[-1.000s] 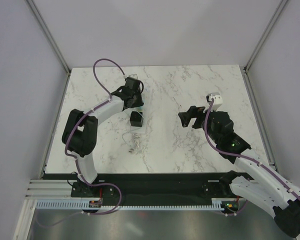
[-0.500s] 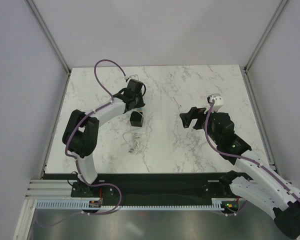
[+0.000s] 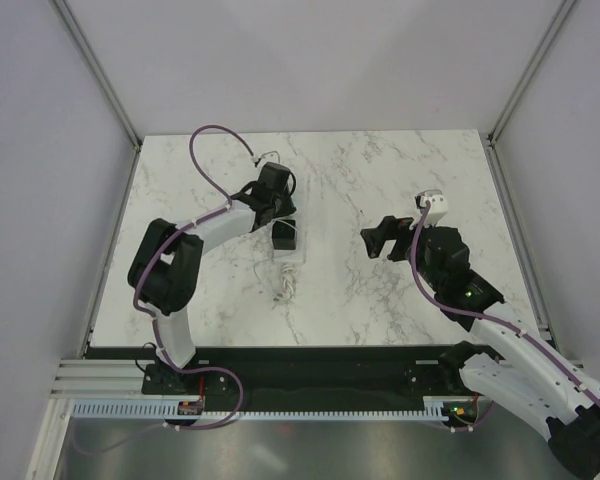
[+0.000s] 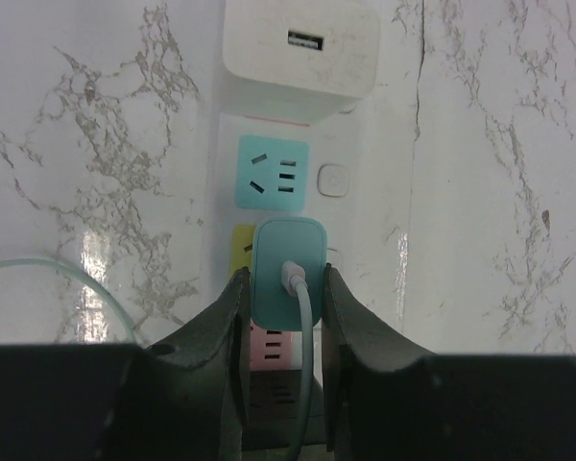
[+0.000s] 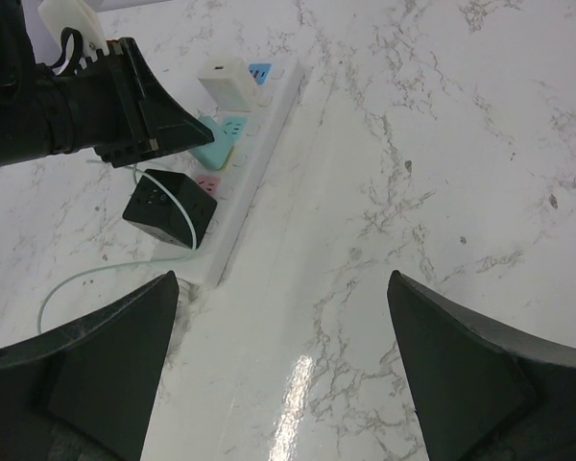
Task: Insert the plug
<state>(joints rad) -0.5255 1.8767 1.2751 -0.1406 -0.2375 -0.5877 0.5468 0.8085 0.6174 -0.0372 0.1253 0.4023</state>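
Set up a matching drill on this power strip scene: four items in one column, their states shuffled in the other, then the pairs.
Items
1. teal rectangular plug
2. white cube charger with USB port
3. black cube adapter
4. right end effector

States
A. open, holding nothing
B. gripped by the left end effector
C. on the white power strip, between the blue and teal sockets
D. on the strip beside the pink socket

Pairs: 1-B, 2-C, 3-D, 4-A
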